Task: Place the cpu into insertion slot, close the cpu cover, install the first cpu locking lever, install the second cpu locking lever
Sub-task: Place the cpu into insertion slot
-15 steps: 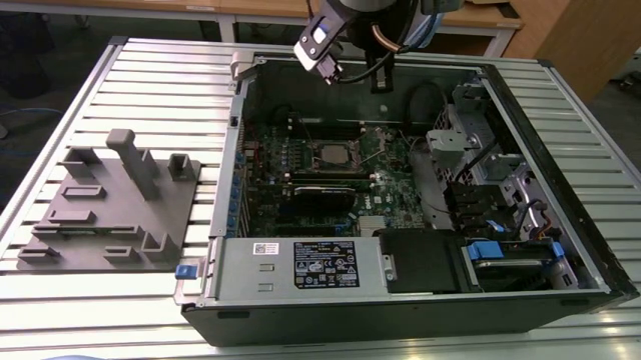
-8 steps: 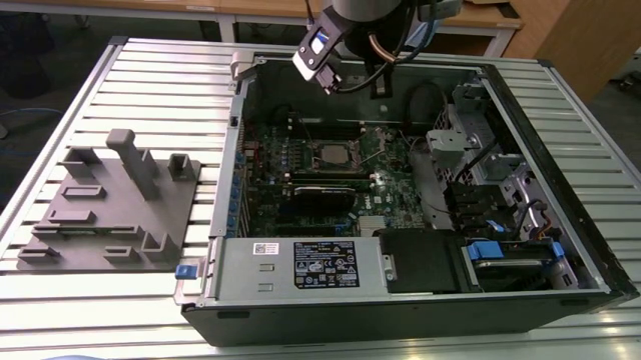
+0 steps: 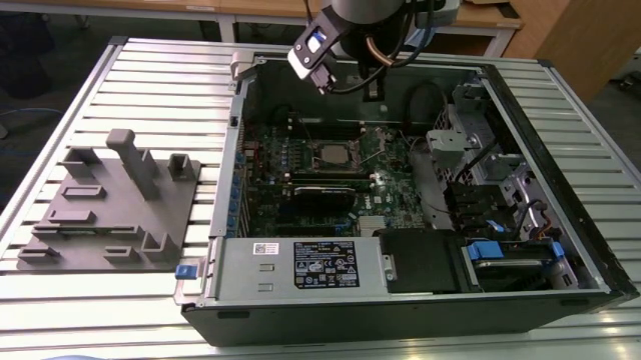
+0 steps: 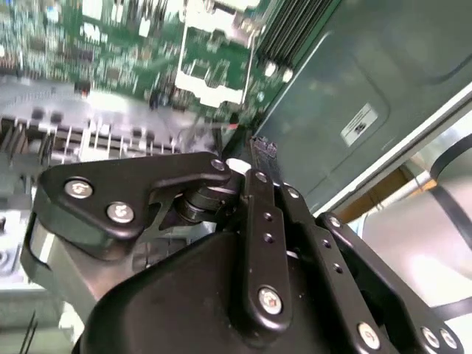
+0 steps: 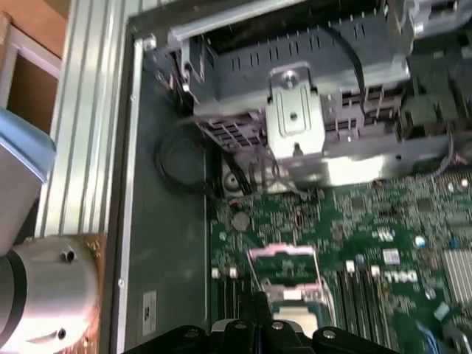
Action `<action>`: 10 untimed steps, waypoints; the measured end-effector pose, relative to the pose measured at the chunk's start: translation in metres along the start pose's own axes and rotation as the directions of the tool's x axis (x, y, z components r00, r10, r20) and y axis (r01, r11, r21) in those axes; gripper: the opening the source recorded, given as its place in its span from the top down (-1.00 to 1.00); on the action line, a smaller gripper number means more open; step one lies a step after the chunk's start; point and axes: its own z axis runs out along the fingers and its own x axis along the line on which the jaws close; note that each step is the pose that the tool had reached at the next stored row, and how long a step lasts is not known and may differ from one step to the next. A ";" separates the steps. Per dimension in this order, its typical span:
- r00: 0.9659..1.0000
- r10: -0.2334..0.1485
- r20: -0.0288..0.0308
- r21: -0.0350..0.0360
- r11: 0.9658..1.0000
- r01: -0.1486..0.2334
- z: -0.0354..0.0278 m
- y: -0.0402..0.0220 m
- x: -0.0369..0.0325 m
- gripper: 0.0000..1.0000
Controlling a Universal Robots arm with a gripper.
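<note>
Aluminium slats are forming the table [image 3: 161, 75], and it is carrying a computer case [image 3: 421, 311] lying on its side with the open face turned up, probably so the arm [image 3: 371, 15] can be reaching the board from above. A grey fixture plate [image 3: 110, 202] is sitting just beside the case on the exterior view's left, holding nothing on its posts and pockets. Inside the case the green motherboard [image 3: 266, 161] is lying flat.

The arm is hanging over the far wall of the case, and its gripper [image 3: 373, 91] is hovering above the board, beyond the insertion slot [image 3: 335, 168] and apart from it. In both wrist views its fingers [image 4: 259, 177] are looking pressed together into one narrow tip with nothing between them, which I judge suits prodding a thin part rather than carrying one.

The cpu cover [image 5: 284, 253] is appearing in the first wrist view as a pale frame on the far side of the slot; it seems to be tipped open, leaving the socket uncovered, though the blur is making its angle uncertain. The cpu [image 3: 335, 155] is already lying in the slot, silver top facing up.
</note>
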 end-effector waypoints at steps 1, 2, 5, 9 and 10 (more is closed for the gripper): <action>1.000 0.010 0.009 0.033 0.999 -0.010 0.0005 0.0000 -0.0001 0.80; 1.000 0.014 0.014 0.046 0.999 -0.014 0.0007 0.0001 -0.0002 0.80; 0.999 0.023 0.040 0.091 0.996 -0.027 0.0016 0.0004 -0.0004 0.80; 0.995 0.020 0.096 0.119 0.992 -0.032 0.0023 0.0006 -0.0005 0.80; 0.991 0.010 0.135 0.116 0.993 -0.026 0.0023 0.0006 -0.0003 0.80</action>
